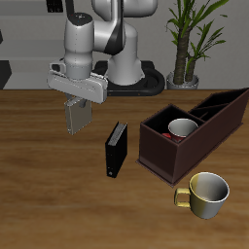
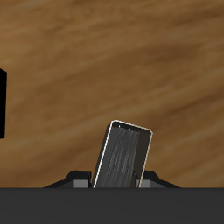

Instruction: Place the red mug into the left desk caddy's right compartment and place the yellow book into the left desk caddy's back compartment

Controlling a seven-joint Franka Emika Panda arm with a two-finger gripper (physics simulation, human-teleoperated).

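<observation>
One of the two placements looks complete: the red mug [image 1: 181, 128] sits inside the front compartment [image 1: 173, 136] of the left desk caddy [image 1: 190, 134], its pale inside facing up. The remaining item, the yellow book [image 1: 77, 117], hangs in the air beneath the claw [image 1: 76, 105], clear of the table [image 1: 49, 195] and well apart from the caddy. In the wrist view the yellow book [image 2: 122, 157] stands between the claw's fingers and leans somewhat off upright; the claw is closed on it.

Step in hand, as judged: carrying the book across to the caddy's back compartment.

Recommendations:
- Keep the book raised above the black book [image 1: 116, 150], which stands upright on the table between the claw and the caddy, and above the caddy's near wall.
- Aim for the narrow section beyond the mug, not the square one already occupied.
- Line the book's thin edge up with the slot before lowering; the lean seen at the wrist could catch a partition.
- Lower until the book is well inside, then release.

The cream mug [image 1: 205, 195], near the table's front edge, lies outside the likely path.
</observation>
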